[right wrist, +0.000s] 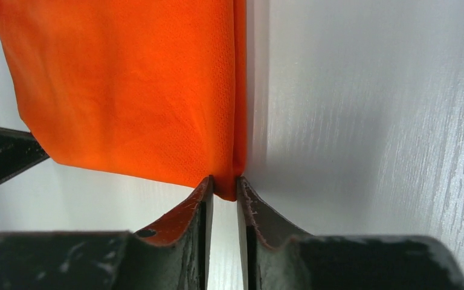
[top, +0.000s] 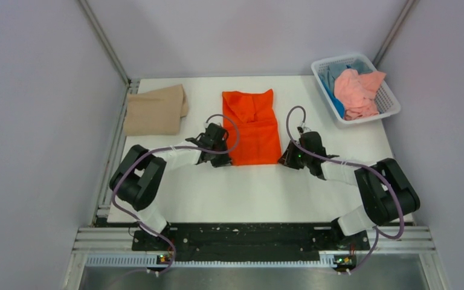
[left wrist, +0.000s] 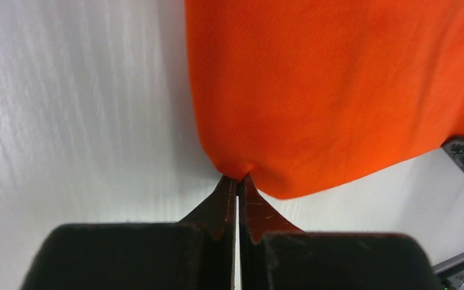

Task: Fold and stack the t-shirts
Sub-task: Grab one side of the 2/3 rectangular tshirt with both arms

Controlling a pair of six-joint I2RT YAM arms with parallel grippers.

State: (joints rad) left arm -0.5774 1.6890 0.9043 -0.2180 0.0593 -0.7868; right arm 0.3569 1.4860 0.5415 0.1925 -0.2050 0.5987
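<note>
An orange t-shirt (top: 251, 130) lies in a long narrow fold at the middle of the white table (top: 248, 193). My left gripper (top: 223, 158) is at its near left corner. In the left wrist view the left gripper (left wrist: 237, 179) is shut, pinching a small pucker of the orange t-shirt (left wrist: 332, 90). My right gripper (top: 284, 161) is at the near right corner. In the right wrist view the right gripper (right wrist: 223, 184) has its tips pressed on the doubled edge of the orange t-shirt (right wrist: 127, 90). A tan t-shirt (top: 154, 112) lies folded at the back left.
A white lattice basket (top: 393, 103) stands at the back right corner, holding a crumpled salmon-pink t-shirt (top: 356, 93) over a blue one (top: 338, 104). Grey walls close in the table on the left, back and right. Both arm bases sit at the near edge.
</note>
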